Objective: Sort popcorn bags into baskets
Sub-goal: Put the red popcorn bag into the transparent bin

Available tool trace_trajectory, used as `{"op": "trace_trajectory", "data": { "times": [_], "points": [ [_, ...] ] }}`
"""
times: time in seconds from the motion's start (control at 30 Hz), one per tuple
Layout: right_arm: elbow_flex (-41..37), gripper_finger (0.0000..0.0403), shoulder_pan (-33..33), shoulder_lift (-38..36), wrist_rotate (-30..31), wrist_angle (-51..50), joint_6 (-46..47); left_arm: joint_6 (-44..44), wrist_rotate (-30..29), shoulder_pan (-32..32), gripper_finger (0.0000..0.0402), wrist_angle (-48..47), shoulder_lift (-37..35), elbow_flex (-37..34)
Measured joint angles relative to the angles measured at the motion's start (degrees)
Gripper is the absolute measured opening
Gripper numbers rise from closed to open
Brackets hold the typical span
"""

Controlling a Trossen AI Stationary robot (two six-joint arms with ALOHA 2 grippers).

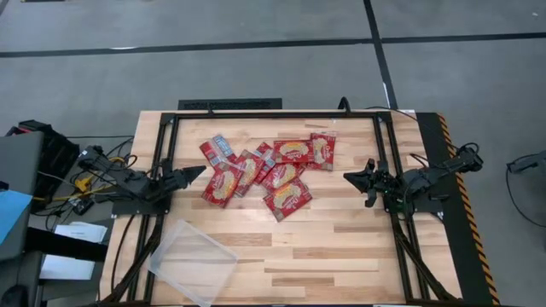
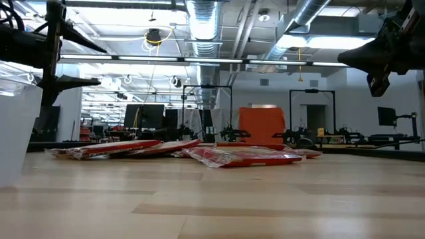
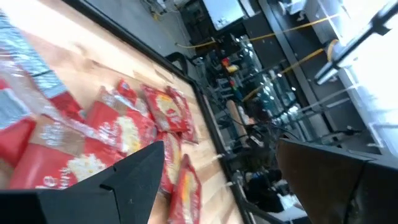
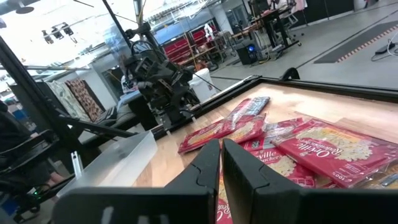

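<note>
Several red popcorn bags (image 1: 264, 169) lie flat in a loose, overlapping pile on the middle of the wooden table, some showing blue-white parts (image 1: 221, 145). The low view shows the pile (image 2: 246, 157) flat on the wood. The clear shallow tray (image 1: 192, 260) rests on its base near the table's near-left corner, turned at an angle. My left gripper (image 1: 198, 172) hovers above the table just left of the pile, open, fingers (image 3: 134, 177) wide apart. My right gripper (image 1: 348, 177) hangs right of the pile, shut, pointing at the bags (image 4: 298, 149).
Black frame rails (image 1: 273, 115) run along the table's far edge and both sides. A yellow-black striped strip (image 1: 452, 170) borders the right side. Cables and boxes (image 1: 51, 170) sit off the table's left. Bare wood (image 1: 333, 256) lies right of the tray.
</note>
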Motion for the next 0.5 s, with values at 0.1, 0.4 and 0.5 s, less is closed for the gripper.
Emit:
{"op": "trace_trajectory", "data": {
  "times": [0.1,0.4,0.5],
  "points": [
    [0.0,0.0045,0.0,0.0,0.0,0.0,0.0,-1.7,-2.0,0.0,0.03,-2.6,0.0,0.0],
    [0.0,0.0044,-0.4,0.0,0.0,0.0,-1.3,-1.2,-6.8,0.0,0.03,-3.9,0.0,0.0],
    [0.0,0.0045,-0.4,0.0,0.0,0.0,-1.4,0.7,-8.9,0.0,0.03,-4.1,0.0,0.0]
  ]
}}
